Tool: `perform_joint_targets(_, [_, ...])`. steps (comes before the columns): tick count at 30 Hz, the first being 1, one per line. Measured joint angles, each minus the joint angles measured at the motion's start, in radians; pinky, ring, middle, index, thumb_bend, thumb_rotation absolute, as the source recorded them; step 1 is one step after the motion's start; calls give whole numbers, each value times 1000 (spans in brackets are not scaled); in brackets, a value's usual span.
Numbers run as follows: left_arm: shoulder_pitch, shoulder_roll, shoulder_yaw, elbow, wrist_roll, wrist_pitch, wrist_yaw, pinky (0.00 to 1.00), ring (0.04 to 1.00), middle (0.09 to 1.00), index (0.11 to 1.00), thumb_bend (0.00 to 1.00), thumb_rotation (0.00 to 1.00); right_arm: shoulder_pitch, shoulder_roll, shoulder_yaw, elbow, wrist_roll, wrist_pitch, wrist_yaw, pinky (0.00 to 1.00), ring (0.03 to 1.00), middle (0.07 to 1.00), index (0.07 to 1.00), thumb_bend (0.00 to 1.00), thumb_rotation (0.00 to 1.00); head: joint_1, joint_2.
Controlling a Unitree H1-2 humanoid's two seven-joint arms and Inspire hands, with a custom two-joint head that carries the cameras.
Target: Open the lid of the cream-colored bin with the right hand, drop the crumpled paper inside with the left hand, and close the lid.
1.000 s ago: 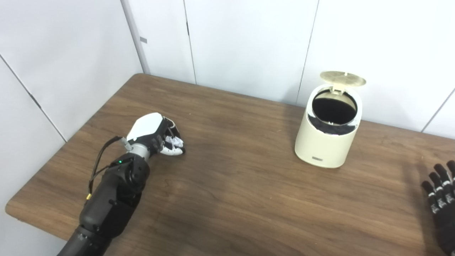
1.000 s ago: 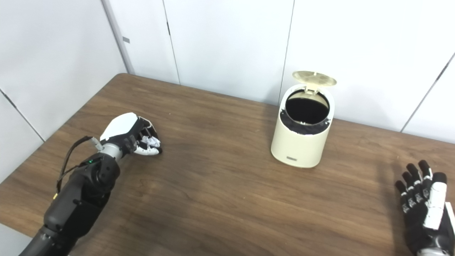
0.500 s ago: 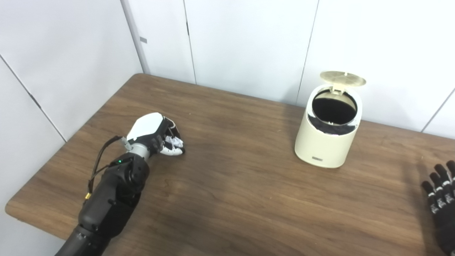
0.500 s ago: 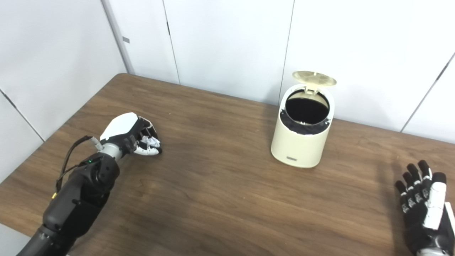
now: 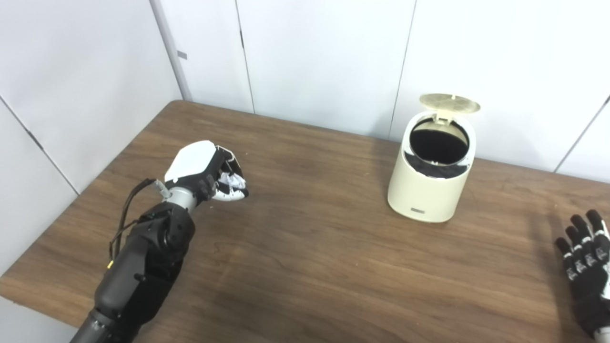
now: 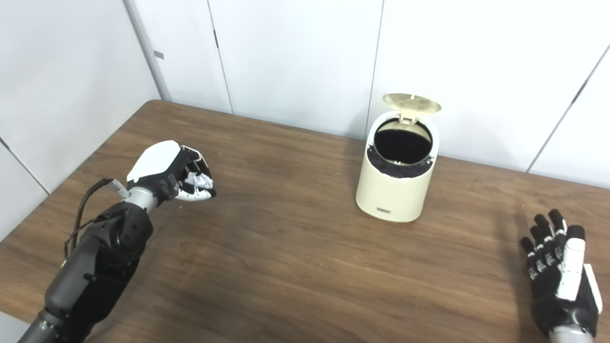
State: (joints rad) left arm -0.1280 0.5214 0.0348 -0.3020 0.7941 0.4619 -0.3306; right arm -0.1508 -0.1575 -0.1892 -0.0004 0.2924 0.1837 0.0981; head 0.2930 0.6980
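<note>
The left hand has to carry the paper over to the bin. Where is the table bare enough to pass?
The wide stretch of table between the left hand, shut on the crumpled paper, and the cream-colored bin is bare. So is the front strip toward the open right hand. Behind the bin, its raised lid nears the wall.

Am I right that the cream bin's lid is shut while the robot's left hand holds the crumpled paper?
Not quite: the lid of the cream bin stands open, as the right eye view shows, with the dark inside visible. The left hand does hold the crumpled paper.
</note>
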Motion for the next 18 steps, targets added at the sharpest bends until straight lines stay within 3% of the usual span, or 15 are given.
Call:
perform_joint_targets(11, [-31, -8, 4, -98, 38, 4, -61, 495, 436, 503, 477, 502, 0, -1, 1, 7, 43, -13, -74, 0, 1000, 995, 970, 1000, 560, 1000, -71, -3])
perform_joint_targets(18, [-59, -29, -16, -133, 61, 4, -103, 496, 438, 507, 472, 502, 0, -3, 18, 15, 62, -36, -111, -8, 975, 977, 954, 997, 568, 1000, -153, -25])
